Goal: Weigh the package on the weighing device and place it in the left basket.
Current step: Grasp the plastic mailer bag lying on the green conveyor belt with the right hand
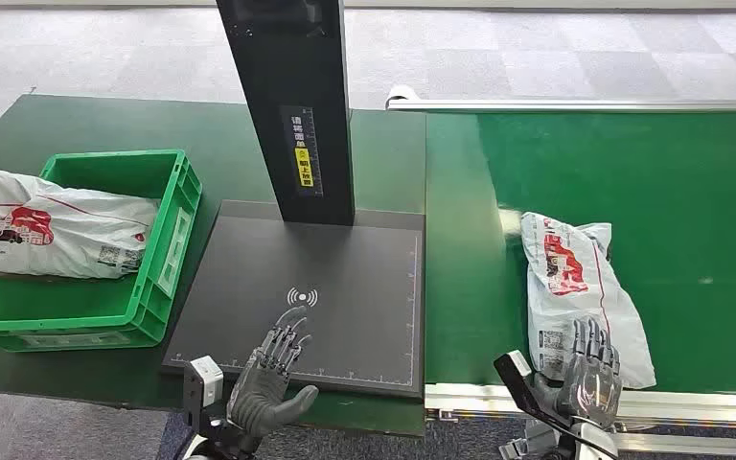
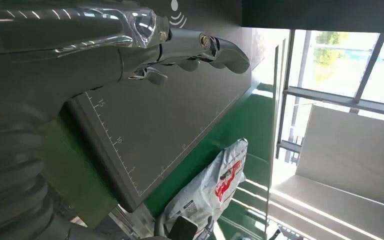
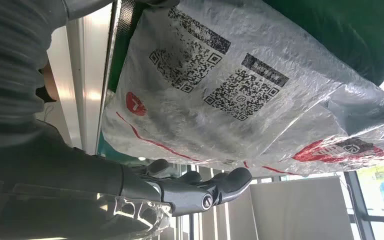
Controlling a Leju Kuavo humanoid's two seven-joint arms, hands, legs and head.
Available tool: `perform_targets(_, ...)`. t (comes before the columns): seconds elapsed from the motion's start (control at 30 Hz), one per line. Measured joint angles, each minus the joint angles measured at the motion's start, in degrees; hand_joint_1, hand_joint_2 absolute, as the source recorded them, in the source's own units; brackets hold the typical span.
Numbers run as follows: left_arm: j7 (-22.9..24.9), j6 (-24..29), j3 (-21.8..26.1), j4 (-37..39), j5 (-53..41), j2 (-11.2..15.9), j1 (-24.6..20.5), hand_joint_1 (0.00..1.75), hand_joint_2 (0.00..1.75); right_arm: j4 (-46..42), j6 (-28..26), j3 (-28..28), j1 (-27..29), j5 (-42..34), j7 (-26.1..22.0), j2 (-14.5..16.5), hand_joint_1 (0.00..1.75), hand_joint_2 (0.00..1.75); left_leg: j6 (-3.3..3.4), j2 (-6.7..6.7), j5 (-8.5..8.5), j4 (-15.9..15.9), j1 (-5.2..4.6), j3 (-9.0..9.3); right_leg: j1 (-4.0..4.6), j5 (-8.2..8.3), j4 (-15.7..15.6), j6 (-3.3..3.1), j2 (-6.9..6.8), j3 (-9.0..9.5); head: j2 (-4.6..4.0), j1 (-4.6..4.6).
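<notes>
A crinkled white plastic package (image 1: 580,287) lies on the smooth green conveyor belt (image 1: 671,211), right of the matte black weighing platform (image 1: 326,287). The right hand (image 1: 589,369), fingers spread, covers its near edge; grip unclear. The left hand (image 1: 273,369) hovers open over the platform's near edge.

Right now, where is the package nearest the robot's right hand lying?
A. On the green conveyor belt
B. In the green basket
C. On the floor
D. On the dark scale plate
A: the package lies on the green conveyor belt, right of the scale plate, with the right hand at its near end.
</notes>
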Motion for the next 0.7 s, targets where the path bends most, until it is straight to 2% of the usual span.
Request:
perform_targets(0.33,0.16,0.00,0.46,-0.52,-0.09,-0.09,0.29,0.00,1.75,0.37,0.00,0.44,-0.16,-0.49,-0.84,1.20,0.00,1.75,0.00,0.00,0.00,0.00,0.00,0.00,0.00,0.00,0.00,0.00,0.00,0.00,0.00,0.00)
perform_targets(0.37,0.16,0.00,0.48,-0.53,-0.11,-0.09,0.32,0.00,1.75,0.39,0.00,0.45,-0.18,-0.49,-0.85,1.27,0.22,1.75,0.00,0.00,0.00,0.00,0.00,0.00,0.00,0.00,0.00,0.00,0.00,0.00,0.00,0.00)
perform_targets(0.47,0.16,0.00,0.55,-0.61,-0.11,-0.09,0.44,0.00,1.75,0.55,0.00,0.51,-0.24,-0.73,-1.05,1.42,1.53,1.75,0.00,0.00,0.00,0.00,0.00,-0.01,0.00,0.00,0.00,0.00,0.00,0.00,0.00,0.01)
perform_targets(0.5,0.16,0.00,0.58,-0.68,-0.12,-0.09,0.49,0.00,1.75,0.68,0.00,0.60,-0.26,-1.00,-1.26,1.44,1.75,1.75,0.00,0.00,0.00,0.00,0.00,-0.01,0.00,0.00,0.00,0.00,0.00,0.00,0.00,0.01)
perform_targets(0.7,0.16,-0.01,0.93,-0.94,-0.25,-0.09,0.63,0.00,1.75,1.54,0.00,1.65,-0.49,-2.61,-2.39,1.56,1.75,1.75,0.00,0.00,0.00,0.00,0.00,-0.01,0.00,0.00,0.00,0.00,0.00,0.00,0.00,0.01)
